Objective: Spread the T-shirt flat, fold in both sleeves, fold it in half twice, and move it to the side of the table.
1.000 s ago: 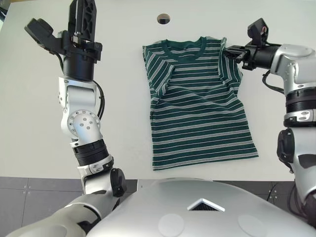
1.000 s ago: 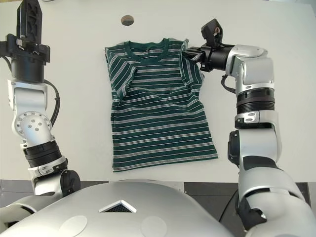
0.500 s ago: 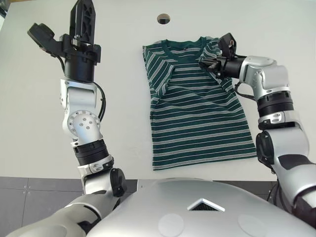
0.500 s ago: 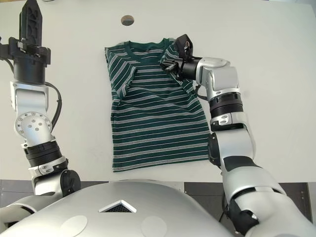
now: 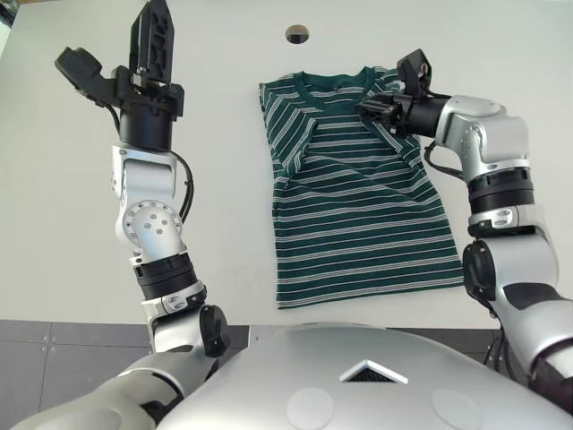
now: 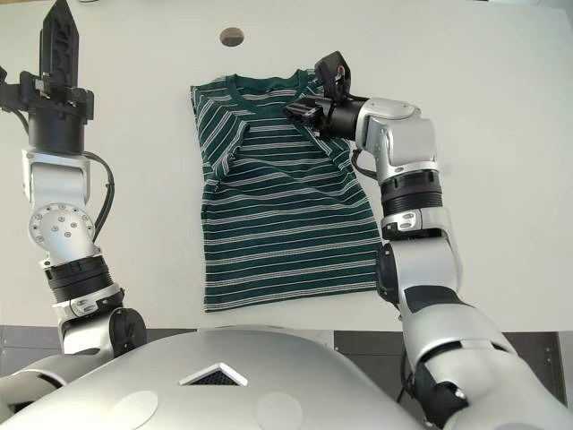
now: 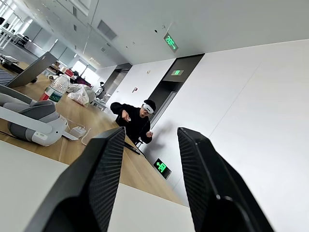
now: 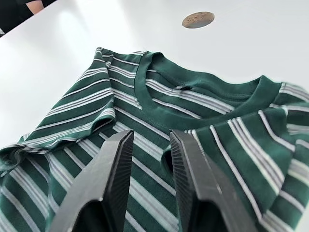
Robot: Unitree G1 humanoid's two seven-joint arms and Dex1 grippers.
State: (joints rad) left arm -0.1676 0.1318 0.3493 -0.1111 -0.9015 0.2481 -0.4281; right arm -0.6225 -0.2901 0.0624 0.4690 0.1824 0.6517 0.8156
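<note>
One green, white-striped cotton T-shirt (image 5: 358, 197) lies flat on the white table (image 5: 72, 224), collar near the single round cable hole (image 5: 296, 34), both sleeves folded in. Of two claws, the right gripper (image 8: 152, 135), fingers slightly parted and empty, sits right of that hole over the shirt's shoulder. The left gripper (image 7: 150, 135) is raised well left of it, spread.

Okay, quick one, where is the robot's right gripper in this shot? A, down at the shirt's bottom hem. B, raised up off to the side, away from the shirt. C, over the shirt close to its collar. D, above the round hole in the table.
C: the right gripper sits over the striped T-shirt just beside the collar, and its wrist view looks straight onto the neckline.
</note>
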